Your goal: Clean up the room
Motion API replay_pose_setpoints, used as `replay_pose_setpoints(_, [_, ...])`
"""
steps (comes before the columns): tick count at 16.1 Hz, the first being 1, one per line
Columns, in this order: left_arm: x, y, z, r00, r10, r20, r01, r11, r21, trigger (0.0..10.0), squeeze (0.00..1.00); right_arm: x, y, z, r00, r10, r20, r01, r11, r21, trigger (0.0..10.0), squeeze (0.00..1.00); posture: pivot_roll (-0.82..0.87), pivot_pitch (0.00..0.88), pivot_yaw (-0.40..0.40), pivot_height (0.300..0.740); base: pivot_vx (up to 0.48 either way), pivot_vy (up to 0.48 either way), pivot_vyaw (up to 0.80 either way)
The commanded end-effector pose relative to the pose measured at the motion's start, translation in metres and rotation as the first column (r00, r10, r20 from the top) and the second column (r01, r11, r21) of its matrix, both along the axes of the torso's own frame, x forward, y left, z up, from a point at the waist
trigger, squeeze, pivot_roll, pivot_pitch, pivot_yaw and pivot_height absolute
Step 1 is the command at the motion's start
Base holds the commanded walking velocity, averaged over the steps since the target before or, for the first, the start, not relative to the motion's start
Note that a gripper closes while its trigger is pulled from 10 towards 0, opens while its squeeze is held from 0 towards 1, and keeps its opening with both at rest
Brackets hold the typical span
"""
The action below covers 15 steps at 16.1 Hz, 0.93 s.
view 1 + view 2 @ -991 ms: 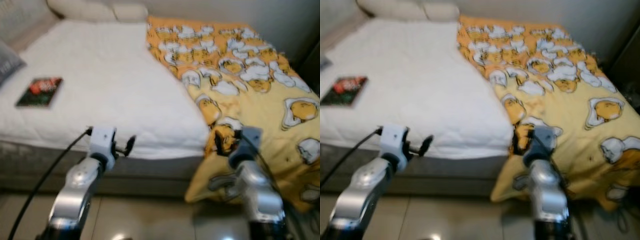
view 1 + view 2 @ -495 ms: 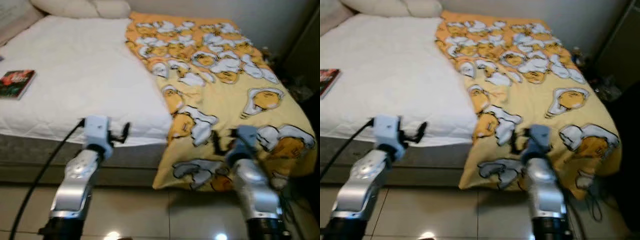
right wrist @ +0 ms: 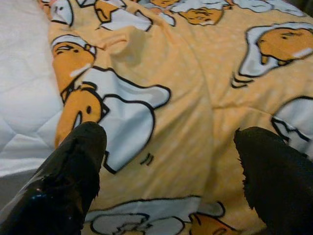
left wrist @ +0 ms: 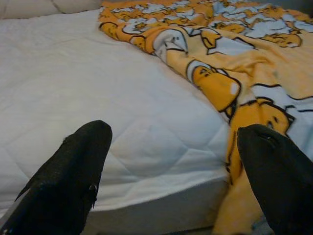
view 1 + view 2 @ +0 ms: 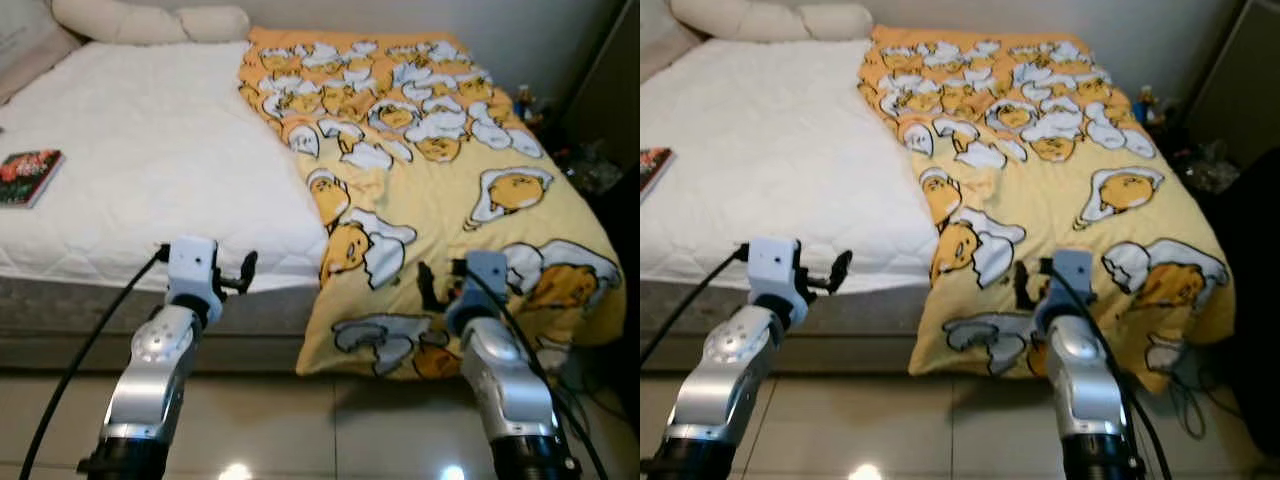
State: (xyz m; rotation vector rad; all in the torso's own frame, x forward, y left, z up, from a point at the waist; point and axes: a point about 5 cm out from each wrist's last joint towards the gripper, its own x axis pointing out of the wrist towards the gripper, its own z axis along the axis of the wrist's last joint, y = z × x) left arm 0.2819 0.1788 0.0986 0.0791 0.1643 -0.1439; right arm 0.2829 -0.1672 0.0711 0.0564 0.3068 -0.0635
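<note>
Bed: I am looking down at the bed [image 5: 150, 150] from its foot end, and I am using it as my landmark. Its white quilted top is lying bare on my left half.
Blanket: the yellow blanket [image 5: 440, 180] with cartoon egg figures is covering the bed's right half, and its lower edge is hanging over the foot of the bed toward the floor [image 5: 300, 430].
Book: a book [image 5: 28, 178] with a dark, reddish cover is lying flat on the bed's white part, near the left edge, well apart from the blanket.
Pillows: two pale pillows [image 5: 150, 20] are resting at the head of the bed.
Left hand: I am holding my left hand [image 5: 246, 272] in the air just before the foot edge of the bed, over the white part. In the left wrist view its fingers [image 4: 73, 171] are standing spread wide, with nothing between them, pointing at the white quilt and the blanket's edge.
Right hand: my right hand [image 5: 424, 285] is hovering before the foot of the bed where the blanket is hanging down. In the right wrist view its fingers [image 3: 73, 166] are spread apart and pinching nothing, facing the blanket.
Corner: small clutter [image 5: 590, 165] is sitting in the dark beyond the bed's right side; I cannot tell what it is.
</note>
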Motion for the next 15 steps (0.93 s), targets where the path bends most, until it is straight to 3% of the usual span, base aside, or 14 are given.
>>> replay_pose_setpoints(1, [0.0038, 0.0009, 0.0031, 1.0, 0.001, 0.011, -0.001, 1.0, 0.013, 10.0, 0.0, 0.004, 0.0, 0.0046, 1.0, 0.001, 0.022, -0.001, 1.0, 0.002, 10.0, 0.0, 0.06, 0.0, 0.01, 0.74, 0.274, 0.0, 0.0])
replay_pose_setpoints(15, [0.0057, 0.0021, 0.0027, 1.0, -0.004, 0.014, 0.004, 1.0, 0.012, 10.0, 0.0, 0.0071, 0.0025, 0.0054, 0.999, 0.011, 0.036, -0.011, 1.0, -0.004, 10.0, 0.0, 0.06, 0.0, 0.016, 0.74, 0.289, 0.0, 0.0])
